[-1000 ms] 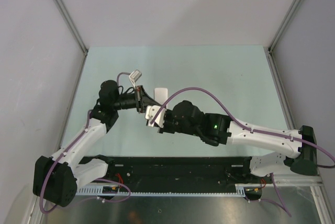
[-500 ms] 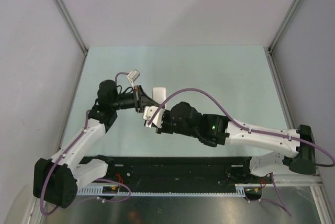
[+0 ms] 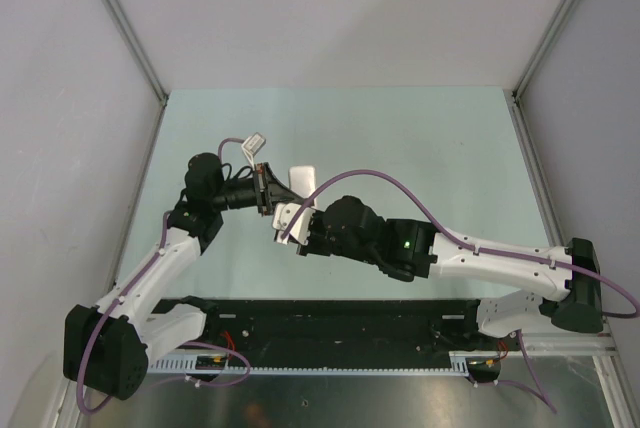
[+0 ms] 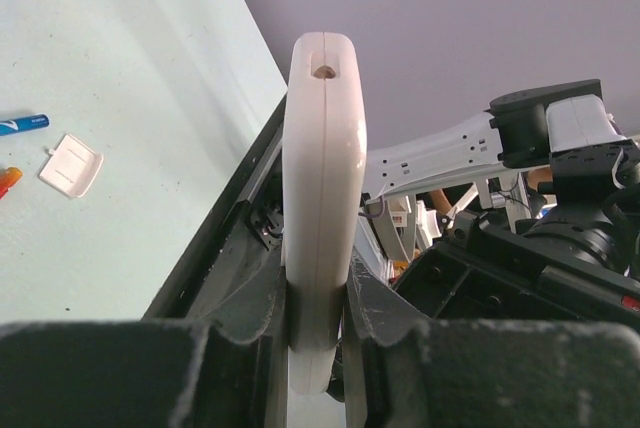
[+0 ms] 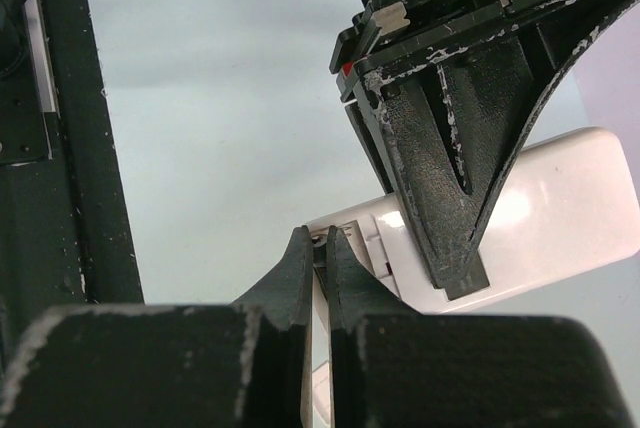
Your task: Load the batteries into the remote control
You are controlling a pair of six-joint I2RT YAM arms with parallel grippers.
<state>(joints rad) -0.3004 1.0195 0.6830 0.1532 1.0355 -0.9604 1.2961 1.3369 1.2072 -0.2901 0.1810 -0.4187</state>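
My left gripper [image 4: 318, 293] is shut on the remote control [image 4: 322, 178] and holds it edge-on above the table, white edges showing. In the top view the remote [image 3: 303, 179] sits between both grippers, left gripper [image 3: 272, 191] on its left. In the right wrist view its white back [image 5: 560, 198] faces me with the battery bay [image 5: 372, 244] open. My right gripper [image 5: 320, 245] is shut, its tips at the bay's end. A blue battery [image 4: 22, 125] and an orange-red one [image 4: 6, 180] lie on the table.
The loose white cover piece [image 4: 71, 164] lies on the table near the two batteries. The black rail runs along the table's near edge [image 5: 80, 148]. Grey walls [image 3: 320, 18] close the back and sides.
Both grippers have hardly moved, with the remote between them. The grips have not changed.
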